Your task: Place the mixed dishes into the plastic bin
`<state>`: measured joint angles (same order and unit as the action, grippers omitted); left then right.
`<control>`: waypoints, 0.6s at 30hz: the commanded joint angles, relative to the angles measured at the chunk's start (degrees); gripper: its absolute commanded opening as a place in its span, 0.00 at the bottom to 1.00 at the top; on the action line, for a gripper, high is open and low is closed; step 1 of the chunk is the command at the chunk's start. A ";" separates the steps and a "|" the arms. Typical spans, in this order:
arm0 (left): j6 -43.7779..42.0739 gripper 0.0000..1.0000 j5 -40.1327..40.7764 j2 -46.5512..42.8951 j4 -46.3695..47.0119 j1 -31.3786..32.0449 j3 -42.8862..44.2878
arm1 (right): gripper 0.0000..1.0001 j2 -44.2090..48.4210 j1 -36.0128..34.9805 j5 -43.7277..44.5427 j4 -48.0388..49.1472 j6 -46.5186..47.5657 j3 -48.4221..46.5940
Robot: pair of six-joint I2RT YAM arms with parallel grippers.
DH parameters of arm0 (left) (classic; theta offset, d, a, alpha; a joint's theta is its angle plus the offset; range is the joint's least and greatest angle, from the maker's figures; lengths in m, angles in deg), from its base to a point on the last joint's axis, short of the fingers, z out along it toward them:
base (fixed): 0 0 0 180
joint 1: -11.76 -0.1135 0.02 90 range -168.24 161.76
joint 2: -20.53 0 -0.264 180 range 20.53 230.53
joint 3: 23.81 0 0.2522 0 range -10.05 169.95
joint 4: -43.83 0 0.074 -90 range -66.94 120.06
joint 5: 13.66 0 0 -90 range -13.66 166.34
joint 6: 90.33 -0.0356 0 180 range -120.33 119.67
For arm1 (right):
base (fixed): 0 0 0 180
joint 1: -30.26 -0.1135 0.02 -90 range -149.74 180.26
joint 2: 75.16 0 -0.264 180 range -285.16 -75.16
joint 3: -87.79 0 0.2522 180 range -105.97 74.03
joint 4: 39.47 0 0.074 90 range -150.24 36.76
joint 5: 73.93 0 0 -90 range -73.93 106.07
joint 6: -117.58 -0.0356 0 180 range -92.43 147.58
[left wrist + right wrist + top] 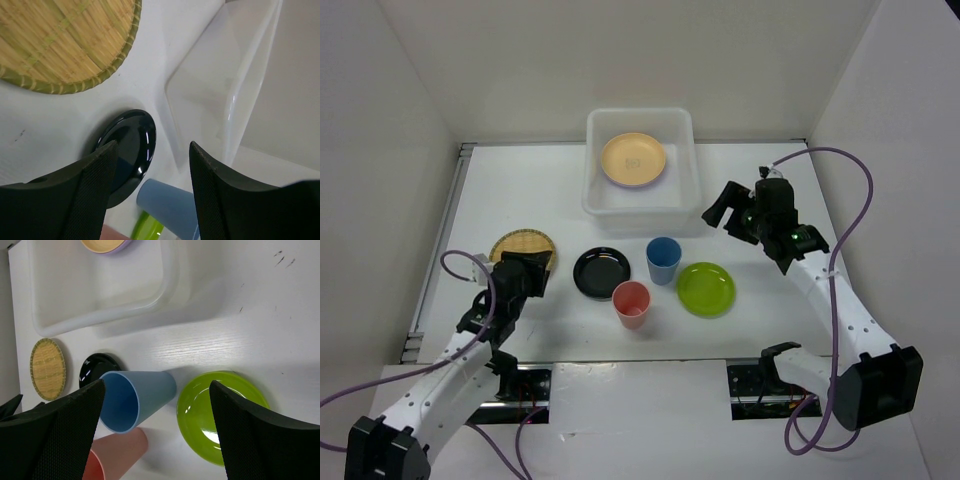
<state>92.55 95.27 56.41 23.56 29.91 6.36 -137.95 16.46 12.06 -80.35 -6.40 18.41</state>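
Hovering right gripper (722,213), released, near right edge; left gripper (525,266) released too; next needing descent onto blue cup (663,258).

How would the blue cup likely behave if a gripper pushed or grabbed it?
The blue cup stands upright on a base narrower than its mouth, so a push near the rim would probably tip it. It looks like smooth plastic: likely light, stiff and slippery. Tipped over, it would probably roll in a curve.
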 commanded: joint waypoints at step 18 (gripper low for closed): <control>-21.94 0.72 -9.79 22.13 0.97 -17.16 18.31 | 0.89 -3.57 0.97 -1.61 2.68 2.33 -4.94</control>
<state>77.53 86.69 78.04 25.38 15.81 22.18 -141.53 17.05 10.73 -79.78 -5.46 16.29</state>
